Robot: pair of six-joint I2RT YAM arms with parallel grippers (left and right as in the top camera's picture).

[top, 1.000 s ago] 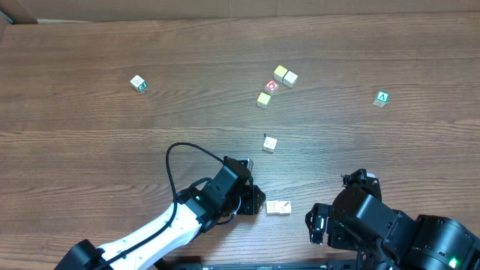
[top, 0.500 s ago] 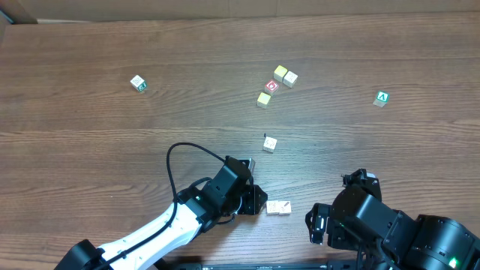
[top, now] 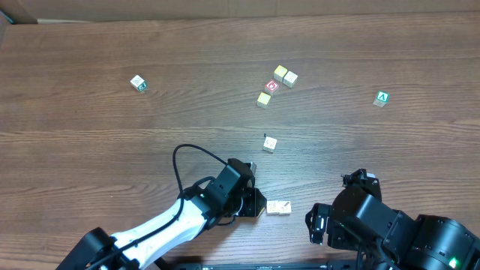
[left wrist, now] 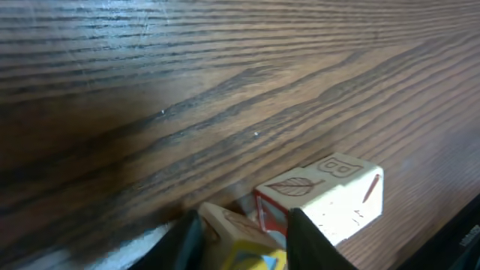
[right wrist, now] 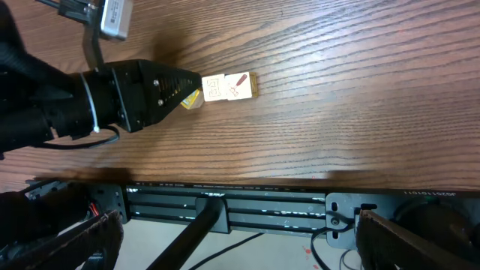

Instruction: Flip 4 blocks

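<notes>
My left gripper (left wrist: 241, 241) is low at the table's front, and its two dark fingers press on either side of a small block with a yellow face (left wrist: 234, 238). In the overhead view the gripper (top: 255, 202) hides that block. Just right of it, two cream blocks (top: 279, 208) lie side by side, one printed with a leaf, the other with a "B" (left wrist: 330, 191). Another cream block (top: 270, 143) sits mid-table, and three more (top: 280, 73) (top: 290, 78) (top: 264, 99) cluster farther back. My right gripper (right wrist: 232, 244) hangs open and empty above the table's front right.
A red-faced cube (top: 271, 86) sits inside the far cluster. A green "A" cube (top: 382, 98) is at the far right and a white-and-green cube (top: 136, 82) at the far left. The right arm's bulk (top: 382, 229) fills the front right corner.
The left gripper's jaws have narrowed around the yellow-faced block, and the arm with its cable has shifted slightly. The blocks and the right arm have not moved.
</notes>
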